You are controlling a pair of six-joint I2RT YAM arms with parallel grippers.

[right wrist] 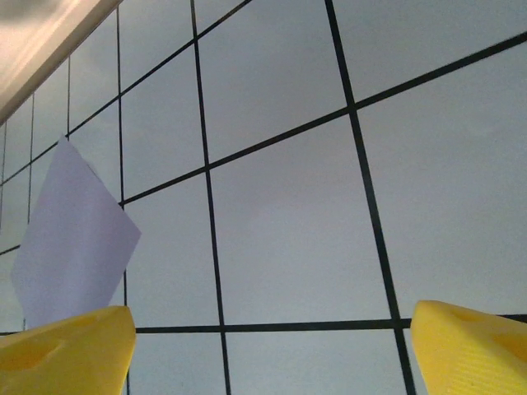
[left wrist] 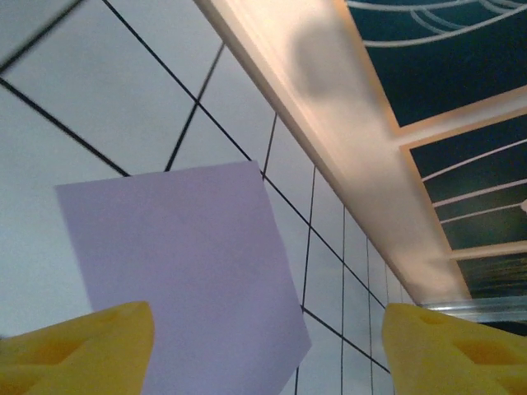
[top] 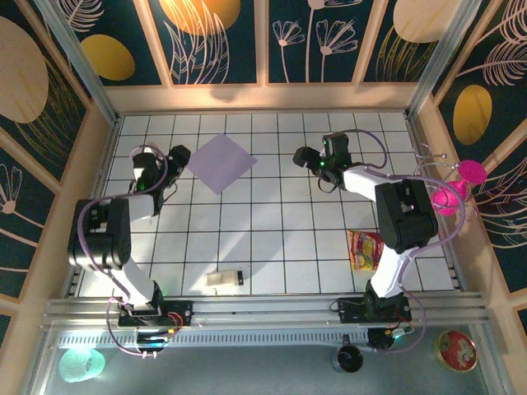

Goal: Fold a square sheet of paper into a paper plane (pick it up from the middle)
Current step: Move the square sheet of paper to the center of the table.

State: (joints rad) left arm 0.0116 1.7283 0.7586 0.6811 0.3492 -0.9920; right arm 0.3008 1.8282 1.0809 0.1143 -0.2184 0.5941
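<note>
1. Small white block (top: pixel 224 280), one end black: is lying on the counter (top: pixel 280 239), well nearer the arm bases than the square sheet of paper (top: pixel 221 163) and roughly in line with it.
2. Red-yellow snack packet (top: pixel 364 249): is lying nearer than the sheet and far off to its right, well apart from it.
3. Left tool (top: pixel 179 155): is hovering just beside the sheet's left corner; it is not touching the paper. Its yellow fingers (left wrist: pixel 82 350) are standing wide apart and gripping nothing, with the sheet lying ahead between them in the left wrist view.
4. Right tool (top: pixel 303 156): is pointing toward the sheet from its right, clearly apart from it. Its fingers are likewise standing wide apart and holding nothing.
5. Square sheet of paper, pale lilac: is lying flat and unfolded on the far half of the counter, turned diamond-wise to the grid, between the two tools and closer to the left one.
6. Pale wooden border (top: pixel 263 97): is running along the counter's far edge, beyond the sheet.
</note>
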